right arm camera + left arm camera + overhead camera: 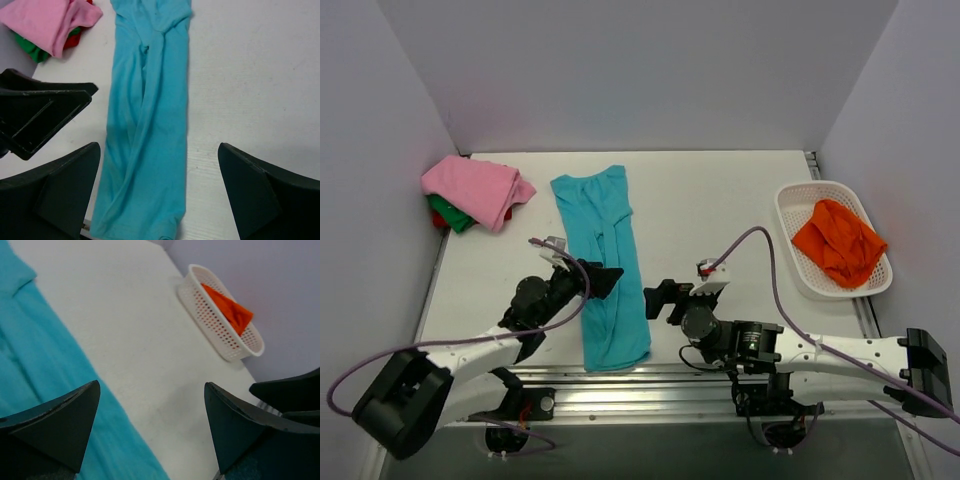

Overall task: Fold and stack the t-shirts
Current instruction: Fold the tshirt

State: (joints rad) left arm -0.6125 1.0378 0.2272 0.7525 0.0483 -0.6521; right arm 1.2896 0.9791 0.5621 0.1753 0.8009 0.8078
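- Left gripper (610,278): fingers spread wide, nothing between them, poised over the teal t-shirt (598,210), about midway along it.
- Right gripper (655,298): spread wide as well, empty, just off the teal t-shirt's right edge, facing the left gripper across the cloth.
- Teal t-shirt: folded into a long narrow strip, flat on the table (720,200), wrinkled down the middle.
- Left of the teal t-shirt, near its far end: small pile with the pink t-shirt (475,188) on top, the green t-shirt (450,213) and the red t-shirt (437,219) beneath.
- Well to the right of the teal t-shirt: white basket (790,215) holding the crumpled orange t-shirt (838,240).
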